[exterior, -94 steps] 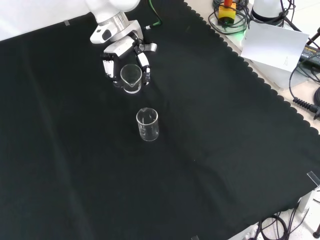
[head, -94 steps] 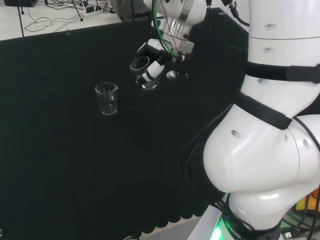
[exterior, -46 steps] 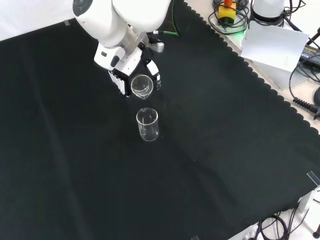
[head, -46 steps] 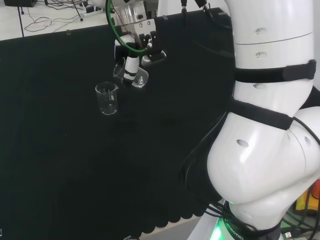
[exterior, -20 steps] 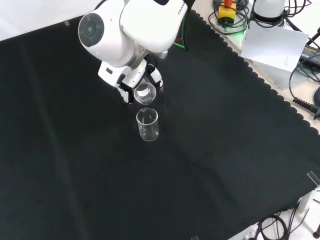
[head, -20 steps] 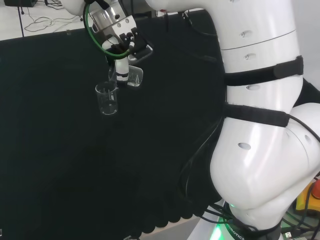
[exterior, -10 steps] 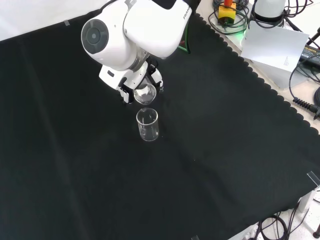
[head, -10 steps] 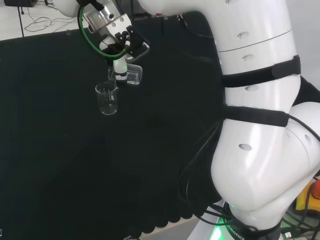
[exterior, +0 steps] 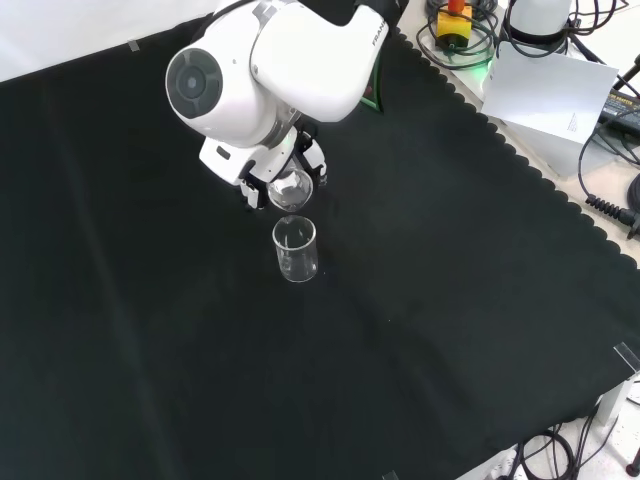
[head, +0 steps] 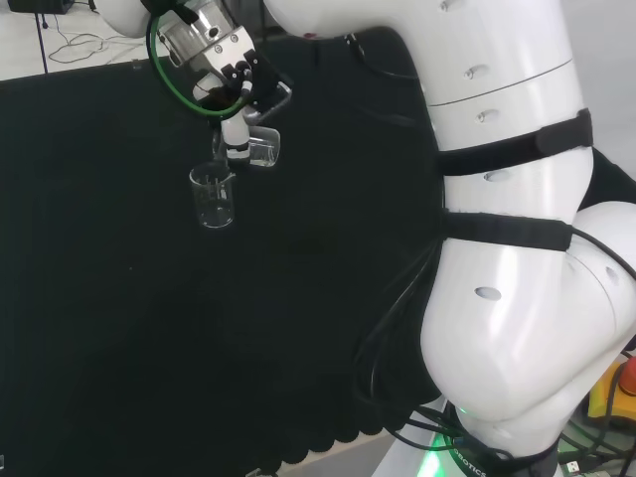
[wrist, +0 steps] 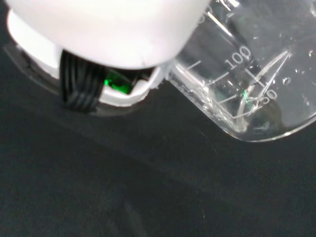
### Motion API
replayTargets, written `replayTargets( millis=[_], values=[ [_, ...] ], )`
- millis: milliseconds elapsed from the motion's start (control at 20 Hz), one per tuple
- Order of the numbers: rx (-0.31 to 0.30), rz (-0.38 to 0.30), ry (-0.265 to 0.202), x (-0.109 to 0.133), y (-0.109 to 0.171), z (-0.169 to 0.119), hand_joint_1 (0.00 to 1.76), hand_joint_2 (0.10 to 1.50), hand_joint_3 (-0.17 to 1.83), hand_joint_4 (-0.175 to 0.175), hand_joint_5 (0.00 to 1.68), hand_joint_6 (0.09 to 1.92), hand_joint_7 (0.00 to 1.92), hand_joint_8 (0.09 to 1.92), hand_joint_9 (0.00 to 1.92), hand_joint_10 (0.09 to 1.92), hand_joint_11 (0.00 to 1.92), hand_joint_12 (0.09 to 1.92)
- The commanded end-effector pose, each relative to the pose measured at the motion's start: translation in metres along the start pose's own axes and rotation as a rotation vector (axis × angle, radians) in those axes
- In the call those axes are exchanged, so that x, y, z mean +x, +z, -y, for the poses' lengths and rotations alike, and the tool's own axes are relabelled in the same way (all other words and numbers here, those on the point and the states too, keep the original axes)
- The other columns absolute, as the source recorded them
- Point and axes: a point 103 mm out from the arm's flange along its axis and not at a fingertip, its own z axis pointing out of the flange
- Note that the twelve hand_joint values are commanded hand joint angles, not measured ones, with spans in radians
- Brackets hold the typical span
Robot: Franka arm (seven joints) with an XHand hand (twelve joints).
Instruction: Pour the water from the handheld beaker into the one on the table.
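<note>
**Held beaker tipped over the standing one**

Front view, nearest first: bare black cloth [exterior: 430, 330], wrinkled, running up to a scalloped edge at the right. Then the table beaker [exterior: 295, 248], clear, upright, standing alone on the cloth, spout toward the top of the view. Whether there is water in it I can't say for sure; the glass is too clear against the black.

Just behind it, and above its far rim, my hand [exterior: 262, 172] with the held beaker [exterior: 290, 187]. My fingers are curled round the held beaker, one showing white on each side of it. It is tipped hard over, its mouth facing the camera and down toward the table beaker. The two rims look very close, touching or not I cannot tell.

Behind and over the hand stands my own white link [exterior: 275, 70] with its round grey cap.

Head view: the table beaker [head: 213, 197] stands left of centre, and the held beaker [head: 260, 149] lies nearly on its side up and to the right of it, lip toward its rim. My hand [head: 237, 134] grips it from above, with a green cable [head: 164, 79] looping by the wrist.

Wrist view: the held beaker [wrist: 249, 79] close up, graduation marks on the wall, droplets and a thin pool near the base.
</note>
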Motion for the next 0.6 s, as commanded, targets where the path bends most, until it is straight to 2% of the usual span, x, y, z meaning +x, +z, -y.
replayTargets(
  millis=[50, 600],
  values=[
    [0.017, 0.017, 0.004, 0.0036, -0.0009, -0.0004, 1.31, 0.61, 0.79, -0.175, 1.19, 0.84, 1.25, 0.82, 1.49, 0.75, 1.18, 0.76],
    [0.036, 0.061, 0.016, 0.0122, -0.0079, 0.0006, 1.31, 0.61, 0.79, -0.175, 1.18, 0.85, 1.24, 0.83, 1.49, 0.76, 1.17, 0.76]
  ],
)
